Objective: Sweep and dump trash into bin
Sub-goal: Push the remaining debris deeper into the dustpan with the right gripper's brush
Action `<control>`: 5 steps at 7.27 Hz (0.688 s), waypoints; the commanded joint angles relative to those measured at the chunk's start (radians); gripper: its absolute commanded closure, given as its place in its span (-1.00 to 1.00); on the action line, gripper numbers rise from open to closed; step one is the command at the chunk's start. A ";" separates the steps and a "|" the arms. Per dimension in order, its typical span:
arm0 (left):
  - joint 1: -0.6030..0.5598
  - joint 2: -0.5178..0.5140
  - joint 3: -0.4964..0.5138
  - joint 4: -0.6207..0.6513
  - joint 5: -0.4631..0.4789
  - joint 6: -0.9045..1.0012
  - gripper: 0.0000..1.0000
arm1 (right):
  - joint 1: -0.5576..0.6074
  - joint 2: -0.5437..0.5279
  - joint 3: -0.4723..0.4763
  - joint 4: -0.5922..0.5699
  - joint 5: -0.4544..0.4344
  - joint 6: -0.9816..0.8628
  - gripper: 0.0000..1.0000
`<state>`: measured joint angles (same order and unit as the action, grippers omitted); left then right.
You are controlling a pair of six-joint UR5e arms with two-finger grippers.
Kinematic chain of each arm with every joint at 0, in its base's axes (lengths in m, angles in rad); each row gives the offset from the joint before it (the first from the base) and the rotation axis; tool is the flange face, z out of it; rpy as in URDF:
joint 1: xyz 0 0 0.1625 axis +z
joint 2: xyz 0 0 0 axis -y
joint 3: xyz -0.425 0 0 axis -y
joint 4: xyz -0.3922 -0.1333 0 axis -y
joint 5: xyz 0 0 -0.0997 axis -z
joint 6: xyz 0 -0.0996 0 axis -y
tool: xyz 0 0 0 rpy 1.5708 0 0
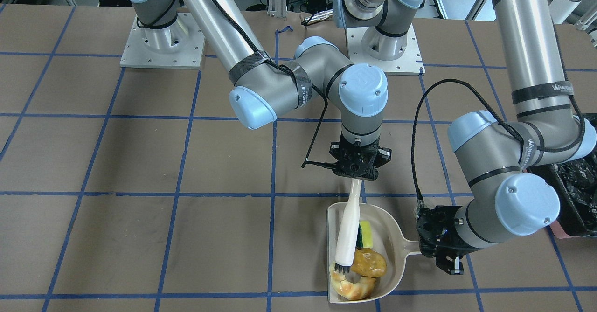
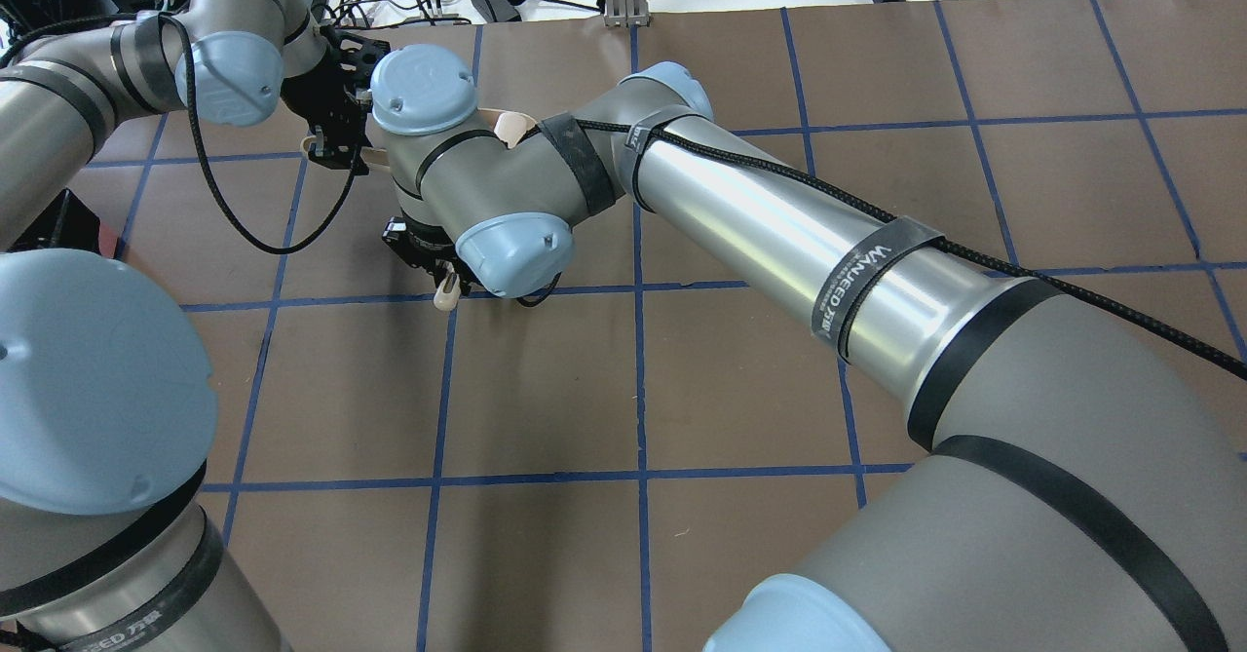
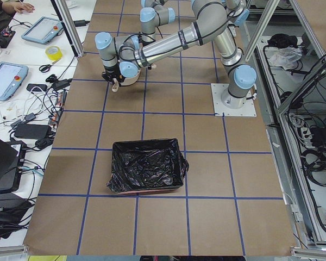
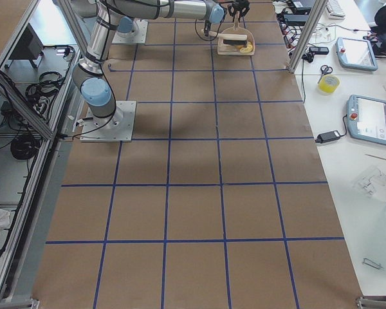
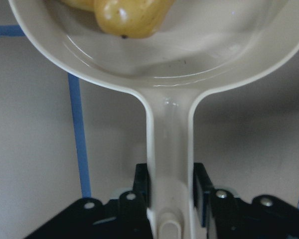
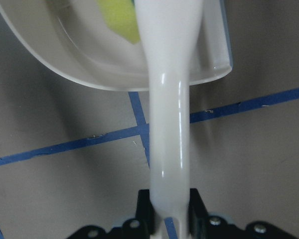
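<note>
— Where was the trash?
— All three pieces lay in the beige dustpan (image 1: 397, 237): the potato-like lump (image 1: 371, 263), the croissant piece (image 1: 353, 287) beside it, and the yellow wedge (image 1: 367, 233) (partly hidden behind the brush (image 1: 347, 237)).
— And the claws?
— The left gripper (image 5: 170, 191) was clamped on the dustpan's handle. The right gripper (image 6: 168, 206) grasped the brush's handle, with the bristles down against the croissant piece. The bin (image 3: 146, 166) stood apart, on the robot's left.

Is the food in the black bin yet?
No, the potato-like lump, croissant piece and yellow wedge all sit in the dustpan, apart from the bin.
</note>
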<state>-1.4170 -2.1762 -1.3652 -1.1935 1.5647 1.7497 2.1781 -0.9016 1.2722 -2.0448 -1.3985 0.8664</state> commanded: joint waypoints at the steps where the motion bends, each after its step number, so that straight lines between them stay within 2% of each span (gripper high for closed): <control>1: 0.003 0.001 -0.003 0.000 -0.002 0.004 1.00 | -0.001 -0.016 -0.001 0.058 -0.019 -0.041 1.00; 5: 0.006 0.001 -0.005 0.000 -0.005 0.008 1.00 | -0.044 -0.068 0.016 0.238 -0.164 -0.208 1.00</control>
<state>-1.4134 -2.1752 -1.3693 -1.1934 1.5625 1.7555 2.1531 -0.9604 1.2786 -1.8556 -1.5102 0.7056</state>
